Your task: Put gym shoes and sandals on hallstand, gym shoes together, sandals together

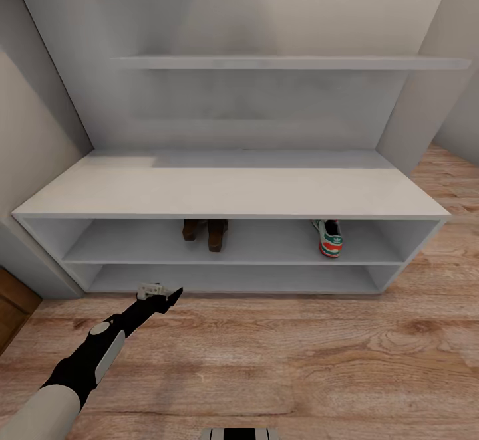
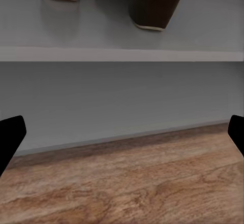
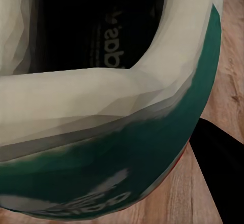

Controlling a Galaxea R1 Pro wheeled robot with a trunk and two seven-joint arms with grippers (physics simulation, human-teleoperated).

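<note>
Head view: hallstand (image 1: 229,191) fills the frame, low white bench w/ two open tiers and a wall shelf (image 1: 293,62) above its back. Upper tier holds both sandals (image 1: 205,230) side by side near the middle, and one gym shoe (image 1: 329,238) toward the right end, heel facing out. Lower tier looks bare from here. Left gripper (image 1: 159,292) hangs low over the corridor floor (image 1: 299,347), just in front of the lower tier's front edge, left of centre; nothing in it. Left wrist view: both black fingertips (image 2: 11,135) sit at the frame edges, wide apart, jaws well open, empty; camera looks into the lower tier w/ the two sandal heels on the tier above. Right wrist view: second gym shoe (image 3: 117,132) pressed right up to the camera, white collar, green stripe, dark insole w/ lettering, wood floor behind. One dark finger (image 3: 218,173) shows beside the shoe; can't tell how far the right pincer is closed, though the shoe seems carried. Judgement: 3 of 4 items racked, step in hand is bringing the last sneaker in. Next move calls for the right arm to reach the upper tier's right end and set the shoe beside its mate. In the way: the bench top overhang leaves a low opening, and the parked shoe could get knocked.
</note>
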